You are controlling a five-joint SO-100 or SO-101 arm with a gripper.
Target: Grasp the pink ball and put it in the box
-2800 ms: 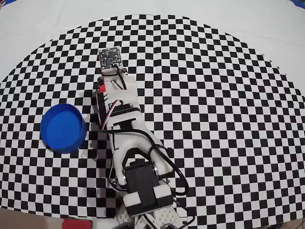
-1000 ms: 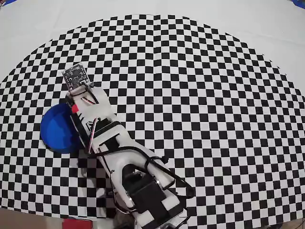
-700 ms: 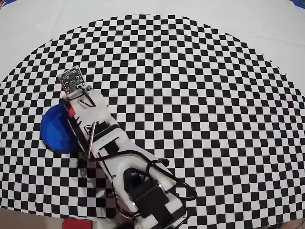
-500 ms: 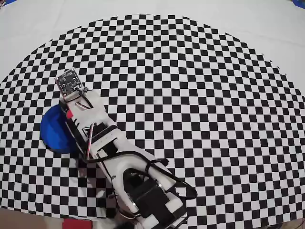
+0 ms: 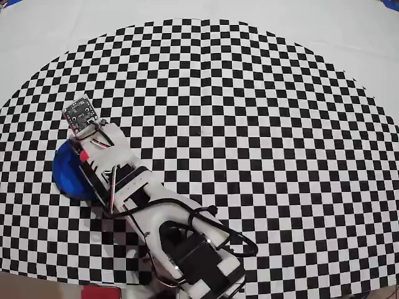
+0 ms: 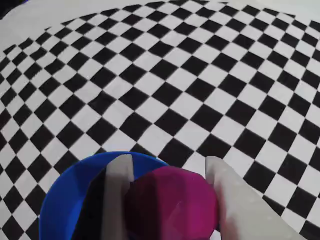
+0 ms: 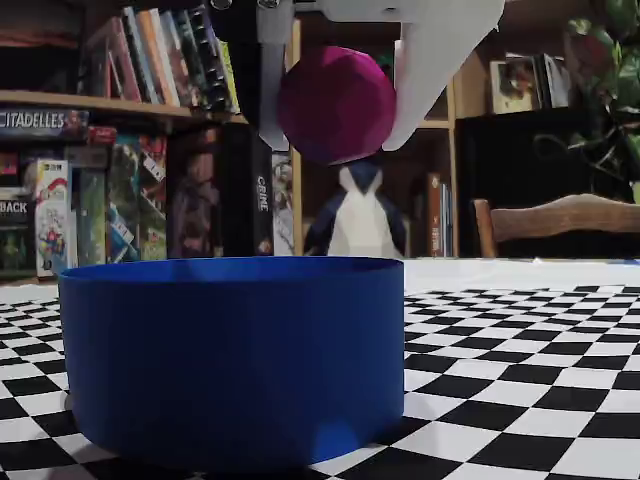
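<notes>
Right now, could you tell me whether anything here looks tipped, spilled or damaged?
Nothing stands out. The blue box sits upright on the checkered cloth, and the gripper holds the pink ball above it.

One pink ball [image 7: 337, 103], held up between the two fingers [image 7: 437, 60] of the single end effector [image 7: 335, 135]. One box [image 7: 232, 355], round and blue, open top, sitting on the bench [image 5: 262, 124]. One robot arm [image 5: 156, 212] in the overhead view. One checkered cloth [image 6: 165, 75] over the bench. Far behind: one penguin figure [image 7: 358, 215], one wooden chair back [image 7: 560, 218] on the right, one plant [image 7: 608, 60] at far right, books [image 7: 160, 55] too many to count on the left shelves.
</notes>
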